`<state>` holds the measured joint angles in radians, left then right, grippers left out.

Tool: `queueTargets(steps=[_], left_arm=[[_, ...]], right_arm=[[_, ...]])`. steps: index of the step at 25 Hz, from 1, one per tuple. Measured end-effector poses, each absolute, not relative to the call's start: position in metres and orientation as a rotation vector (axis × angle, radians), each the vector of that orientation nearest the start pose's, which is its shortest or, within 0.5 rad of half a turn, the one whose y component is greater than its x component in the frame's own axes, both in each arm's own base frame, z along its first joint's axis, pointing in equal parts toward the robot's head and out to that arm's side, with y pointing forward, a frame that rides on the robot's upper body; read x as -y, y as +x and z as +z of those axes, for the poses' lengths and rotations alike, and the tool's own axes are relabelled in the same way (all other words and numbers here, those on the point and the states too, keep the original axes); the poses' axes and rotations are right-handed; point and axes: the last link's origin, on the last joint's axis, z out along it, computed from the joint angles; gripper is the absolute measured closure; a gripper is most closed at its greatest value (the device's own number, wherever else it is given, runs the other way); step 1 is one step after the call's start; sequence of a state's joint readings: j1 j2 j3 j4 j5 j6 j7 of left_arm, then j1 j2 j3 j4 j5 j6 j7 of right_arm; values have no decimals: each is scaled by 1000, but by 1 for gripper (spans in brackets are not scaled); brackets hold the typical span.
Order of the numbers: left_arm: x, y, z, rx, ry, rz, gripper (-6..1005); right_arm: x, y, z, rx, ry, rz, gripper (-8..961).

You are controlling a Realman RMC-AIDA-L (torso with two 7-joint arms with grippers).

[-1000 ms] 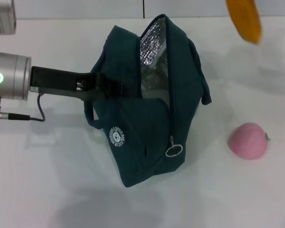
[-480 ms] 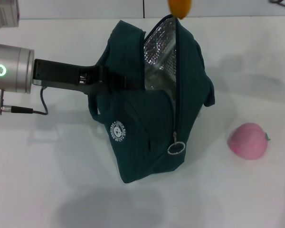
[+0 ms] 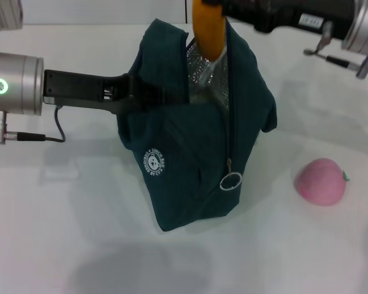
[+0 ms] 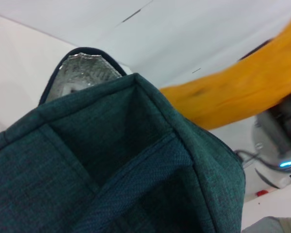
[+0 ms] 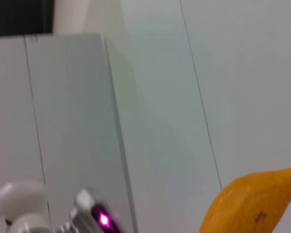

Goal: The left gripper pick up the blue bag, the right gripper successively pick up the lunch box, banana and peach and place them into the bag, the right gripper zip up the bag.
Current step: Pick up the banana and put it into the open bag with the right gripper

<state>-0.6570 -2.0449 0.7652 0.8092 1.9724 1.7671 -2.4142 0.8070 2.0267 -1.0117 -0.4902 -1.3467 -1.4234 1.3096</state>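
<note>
The blue bag (image 3: 199, 131) is held upright on the worktop (image 3: 61, 245) by the left hand (image 3: 141, 97), which is clamped on the bag's side panel near the top, so that the silver-lined mouth (image 3: 205, 70) stands open. The banana (image 3: 207, 29) is carried by the right hand (image 3: 224, 7), closed around its middle, and hangs directly above that mouth with its lower tip just at the opening. The peach (image 3: 321, 181) lies on the worktop well apart from the bag, on the zip-pull side. No lunch box is seen outside the bag; it is judged to be inside already.

The step in hand is judged to be the lowering of the banana. It would best be brought down along the foil lining, kept clear of the zip edge, and released only once most of its length is below the rim. The bag should be held steady and open throughout, since a tilt could close the narrow mouth.
</note>
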Motion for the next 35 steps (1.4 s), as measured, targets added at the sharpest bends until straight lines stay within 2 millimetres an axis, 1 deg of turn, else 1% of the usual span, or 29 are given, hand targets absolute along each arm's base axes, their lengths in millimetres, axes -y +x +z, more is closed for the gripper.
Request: queueTargets(steps=[5,7,11,17,26,30,35], left_arm=[[-347,-194,22,1754,-2691,-781,943],[-347,-195,22,1762,-2687,-782,943],[-348,-196,22,1761,-2679,-786,943],[-348,-197,22,1756,-2677,-788,943],[-346,-202,23,1775,-2661,-785,943],[-345,-208,26,1782,-2645,-782,943],[-344,-212,29,1787,-2624,-796,943]], right_arm=[[-401,135,-12,-358,-2650,1143,510],[-401,138,-18,-366,-2673,1087,507],[-397,145,-25,-364,-2707,1024,503],[-397,147,-25,-299,-2706,983,496],[-404,140,-22,-116,-2734,817,485],[-404,137,-23,-21,-2766,728,481],[-403,137,-20,10,-2762,713,475]])
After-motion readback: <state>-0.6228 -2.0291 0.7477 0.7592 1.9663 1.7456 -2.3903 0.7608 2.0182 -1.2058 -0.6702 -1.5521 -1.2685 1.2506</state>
